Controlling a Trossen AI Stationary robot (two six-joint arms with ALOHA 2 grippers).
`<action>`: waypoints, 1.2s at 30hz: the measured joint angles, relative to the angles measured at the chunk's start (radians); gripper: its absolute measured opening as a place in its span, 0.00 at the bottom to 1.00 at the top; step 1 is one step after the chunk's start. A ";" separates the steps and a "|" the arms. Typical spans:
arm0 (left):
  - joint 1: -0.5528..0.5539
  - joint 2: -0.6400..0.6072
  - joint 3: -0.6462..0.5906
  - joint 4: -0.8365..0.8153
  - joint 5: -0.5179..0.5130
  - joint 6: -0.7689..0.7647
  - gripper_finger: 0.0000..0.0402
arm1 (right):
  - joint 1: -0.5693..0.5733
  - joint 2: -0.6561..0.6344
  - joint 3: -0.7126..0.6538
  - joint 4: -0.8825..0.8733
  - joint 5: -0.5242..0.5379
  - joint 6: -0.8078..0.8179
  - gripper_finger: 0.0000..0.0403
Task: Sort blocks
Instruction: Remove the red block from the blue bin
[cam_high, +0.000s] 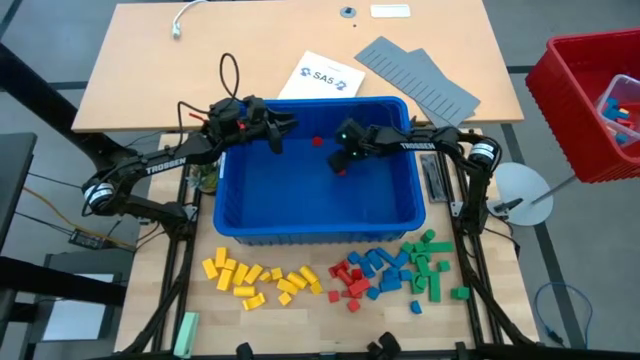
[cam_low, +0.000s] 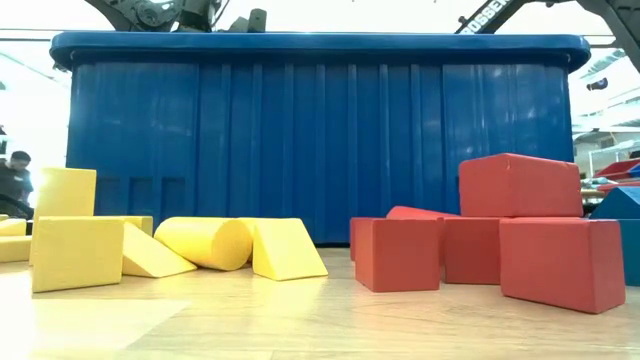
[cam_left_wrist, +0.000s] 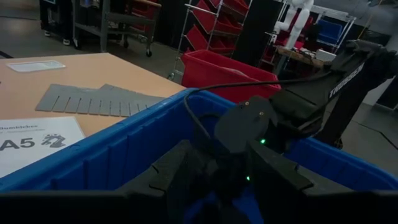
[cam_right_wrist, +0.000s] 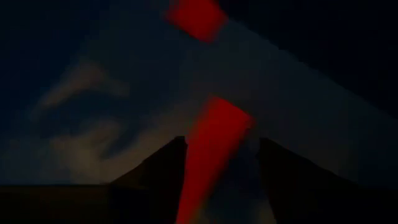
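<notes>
Wooden table (cam_high: 150, 70) carries blue bin (cam_high: 318, 222): one loose red block (cam_high: 317, 141) inside; right gripper (cam_high: 342, 165), part open, is around second red block (cam_right_wrist: 211, 155); left gripper (cam_high: 277, 133) at bin's rim, grip unclear.

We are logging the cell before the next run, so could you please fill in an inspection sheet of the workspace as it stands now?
Surface: light wooden table, with a blue bin at its middle.
Job's things: yellow blocks, red and blue blocks mixed and green blocks lie grouped in front of the bin; two red blocks inside, one loose, one between the right end effector's fingers.
Clutter: grey ridged panels, printed sheet, pale green bar.
Grippers: left end effector hangs open over the bin; right end effector is down in it.
Cables: white cable on the table's far edge.
Surroundings: red crate at right.
</notes>
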 joint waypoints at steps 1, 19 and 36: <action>0.000 0.000 0.000 0.000 0.000 0.000 0.41 | 0.001 -0.004 0.000 -0.034 0.033 0.025 0.47; 0.000 0.000 0.000 0.000 0.000 0.000 0.41 | 0.021 0.052 0.000 0.027 0.088 0.133 0.59; 0.000 0.000 0.000 0.003 0.000 0.000 0.41 | 0.034 0.132 0.003 0.054 0.061 0.086 0.56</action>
